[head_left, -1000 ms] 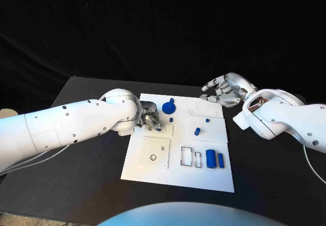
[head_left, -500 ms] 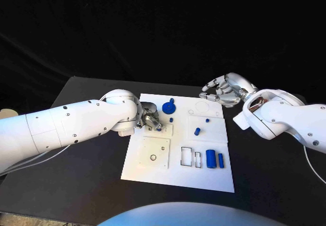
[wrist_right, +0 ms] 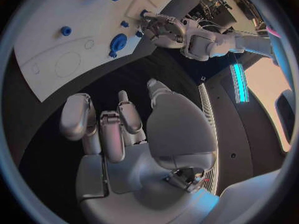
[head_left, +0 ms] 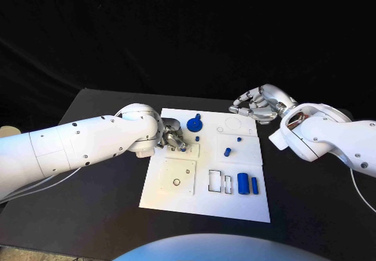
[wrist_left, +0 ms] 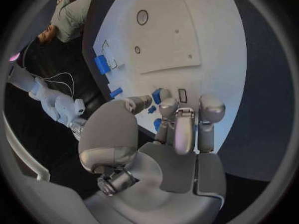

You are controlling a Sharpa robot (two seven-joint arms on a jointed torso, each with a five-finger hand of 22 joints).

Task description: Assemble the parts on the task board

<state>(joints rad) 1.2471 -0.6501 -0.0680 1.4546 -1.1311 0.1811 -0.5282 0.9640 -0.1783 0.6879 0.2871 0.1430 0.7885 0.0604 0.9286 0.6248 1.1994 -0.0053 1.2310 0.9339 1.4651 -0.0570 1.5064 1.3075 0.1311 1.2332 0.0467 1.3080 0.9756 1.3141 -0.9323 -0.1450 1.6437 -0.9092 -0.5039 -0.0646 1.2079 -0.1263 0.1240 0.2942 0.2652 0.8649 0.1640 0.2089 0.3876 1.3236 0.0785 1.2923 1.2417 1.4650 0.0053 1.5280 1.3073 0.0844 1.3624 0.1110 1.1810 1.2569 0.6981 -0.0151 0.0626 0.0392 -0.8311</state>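
Little has moved: the left hand (head_left: 174,138) stays low over the task board (head_left: 205,204), fingers (wrist_left: 176,115) pinching a small blue part (wrist_left: 157,95). The right hand (head_left: 258,105) hovers half-curled, empty. Align carefully, then press straight down.

Under my work lies a black bench (head_left: 94,179), and behind it I see a dark backdrop (head_left: 188,43).
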